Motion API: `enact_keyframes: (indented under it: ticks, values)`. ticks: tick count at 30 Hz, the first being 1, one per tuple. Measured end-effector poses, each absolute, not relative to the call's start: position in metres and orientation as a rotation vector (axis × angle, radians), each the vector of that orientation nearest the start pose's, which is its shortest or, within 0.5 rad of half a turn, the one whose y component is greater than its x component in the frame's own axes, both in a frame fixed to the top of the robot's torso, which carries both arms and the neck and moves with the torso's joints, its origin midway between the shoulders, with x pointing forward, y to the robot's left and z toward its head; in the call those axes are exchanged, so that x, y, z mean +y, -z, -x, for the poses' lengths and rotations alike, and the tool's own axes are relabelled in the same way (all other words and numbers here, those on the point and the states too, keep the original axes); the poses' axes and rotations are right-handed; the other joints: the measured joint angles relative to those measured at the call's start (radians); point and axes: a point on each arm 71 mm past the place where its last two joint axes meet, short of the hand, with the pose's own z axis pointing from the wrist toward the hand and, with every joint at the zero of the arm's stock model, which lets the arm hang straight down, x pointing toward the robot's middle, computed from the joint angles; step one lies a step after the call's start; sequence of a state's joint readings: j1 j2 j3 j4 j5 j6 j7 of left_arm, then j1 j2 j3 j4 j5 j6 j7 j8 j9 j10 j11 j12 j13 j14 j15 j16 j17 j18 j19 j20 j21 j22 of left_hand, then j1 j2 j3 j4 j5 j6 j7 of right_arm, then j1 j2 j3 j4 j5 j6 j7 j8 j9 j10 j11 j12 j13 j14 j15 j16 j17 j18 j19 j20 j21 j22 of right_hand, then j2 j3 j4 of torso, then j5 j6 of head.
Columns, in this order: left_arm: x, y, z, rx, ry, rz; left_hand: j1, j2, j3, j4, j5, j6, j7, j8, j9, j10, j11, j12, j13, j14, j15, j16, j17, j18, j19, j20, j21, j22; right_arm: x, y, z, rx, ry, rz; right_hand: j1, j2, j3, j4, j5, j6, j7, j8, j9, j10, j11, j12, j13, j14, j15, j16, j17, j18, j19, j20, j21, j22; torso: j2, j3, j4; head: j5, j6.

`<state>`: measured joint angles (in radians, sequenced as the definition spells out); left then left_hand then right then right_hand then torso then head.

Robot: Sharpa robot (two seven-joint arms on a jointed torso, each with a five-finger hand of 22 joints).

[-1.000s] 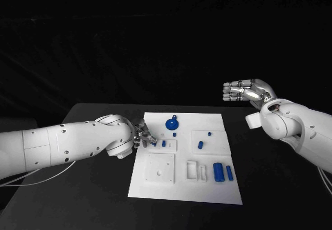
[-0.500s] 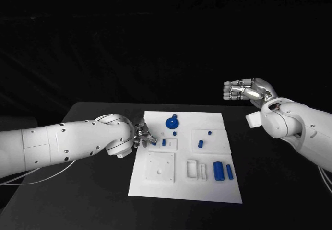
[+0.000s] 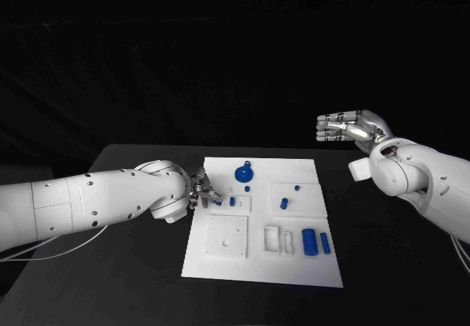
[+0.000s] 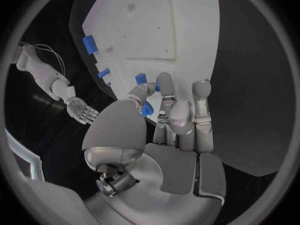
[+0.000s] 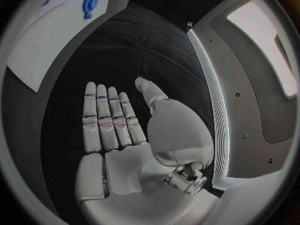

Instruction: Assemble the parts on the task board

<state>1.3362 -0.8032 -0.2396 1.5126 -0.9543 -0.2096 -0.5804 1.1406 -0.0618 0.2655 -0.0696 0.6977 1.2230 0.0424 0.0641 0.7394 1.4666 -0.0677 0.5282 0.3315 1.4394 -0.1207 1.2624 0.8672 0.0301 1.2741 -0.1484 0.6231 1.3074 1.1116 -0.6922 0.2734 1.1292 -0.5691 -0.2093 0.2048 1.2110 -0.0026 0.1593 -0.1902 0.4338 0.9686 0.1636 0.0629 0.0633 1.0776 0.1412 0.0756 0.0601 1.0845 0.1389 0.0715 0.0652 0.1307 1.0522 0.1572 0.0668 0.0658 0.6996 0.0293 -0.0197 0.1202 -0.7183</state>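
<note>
The white task board lies in the middle of the black table. My left hand is low over its left edge. Thumb and fingers pinch a small blue part, which sits just left of a small blue peg. A round blue part with a knob is at the board's far end. Two blue cylinders lie side by side near the right edge. My right hand is raised well above the table to the right of the board, fingers straight, holding nothing.
Further small blue parts sit on raised white blocks in the board's middle row. A square white block and a slotted white block stand in the near row. Bare black table lies on both sides of the board.
My left hand has stayed still at the board's left edge. The right arm has stayed still.
</note>
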Motion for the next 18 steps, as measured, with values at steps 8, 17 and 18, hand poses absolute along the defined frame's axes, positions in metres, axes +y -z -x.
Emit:
enact_keyframes:
  ticks: [8,17,18]
  values:
    - [0.2188,0.2221,-0.4848,2.150,0.327,0.437,-0.002,-0.001,0.000,0.000,0.000,0.000,0.000,0.000,0.022,0.000,0.000,0.004,0.000,0.002,-0.002,0.004,0.006,0.000,0.000,0.000,0.000,0.000,-0.2572,0.1526,-0.5672,1.423,-1.230,-0.783,0.000,0.000,0.000,0.000,0.000,0.000,0.000,0.000,0.000,0.000,0.000,0.000,0.000,0.000,0.000,0.000,0.000,0.000,0.000,0.000,0.000,0.000,0.000,0.0002,-0.0003,-0.002,0.001]
    - [0.2170,0.2222,-0.4865,2.157,0.321,0.432,-0.009,-0.006,0.001,-0.001,-0.004,0.000,0.000,-0.002,0.101,-0.001,-0.001,0.004,0.000,0.003,-0.003,0.008,0.009,0.000,0.000,0.000,0.000,0.001,-0.2574,0.1527,-0.5669,1.424,-1.230,-0.782,0.000,0.000,0.007,0.002,0.000,0.000,0.000,0.000,0.000,0.000,0.000,0.000,0.000,0.000,0.000,0.000,0.000,0.000,0.000,0.000,0.000,0.000,0.000,0.0002,-0.0002,-0.003,0.002]
    - [0.2168,0.2222,-0.4866,2.158,0.320,0.431,-0.009,-0.006,0.001,-0.001,-0.004,0.000,0.000,-0.003,0.117,-0.001,-0.001,0.004,0.000,0.003,-0.003,0.008,0.009,0.000,0.000,0.000,0.000,0.001,-0.2574,0.1527,-0.5669,1.424,-1.230,-0.782,0.000,0.000,0.007,0.002,0.000,0.000,0.000,0.000,0.000,0.000,0.000,0.000,0.000,0.000,0.000,0.000,0.000,0.000,0.000,0.000,0.000,0.000,0.000,0.0002,-0.0002,-0.002,0.002]
